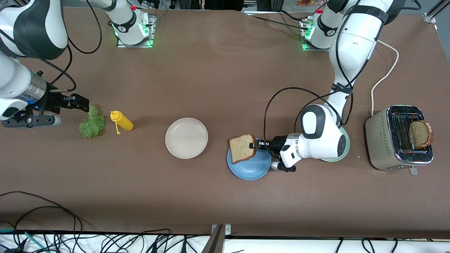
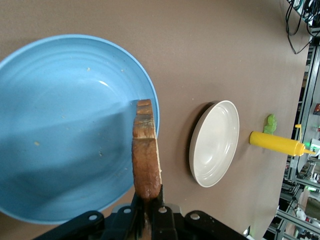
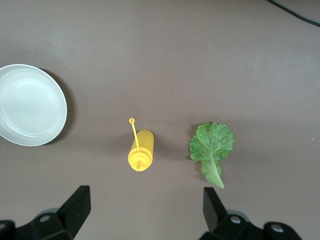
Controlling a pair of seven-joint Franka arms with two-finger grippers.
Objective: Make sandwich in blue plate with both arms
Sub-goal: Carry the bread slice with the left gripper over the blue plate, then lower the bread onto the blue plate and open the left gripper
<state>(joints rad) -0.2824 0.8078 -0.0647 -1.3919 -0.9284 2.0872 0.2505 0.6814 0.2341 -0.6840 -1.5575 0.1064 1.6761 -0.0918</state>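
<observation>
Half mint-green plate (image 1: 346,146) hidden under left arm.

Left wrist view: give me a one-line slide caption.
Left gripper shut on a bread slice held on edge over the blue plate, beige plate and yellow bottle alongside.

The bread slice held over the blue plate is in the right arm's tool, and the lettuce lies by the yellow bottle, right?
Not quite. The left tool holds the bread slice over the blue plate, as the front view shows. The lettuce does lie by the yellow bottle.
</observation>
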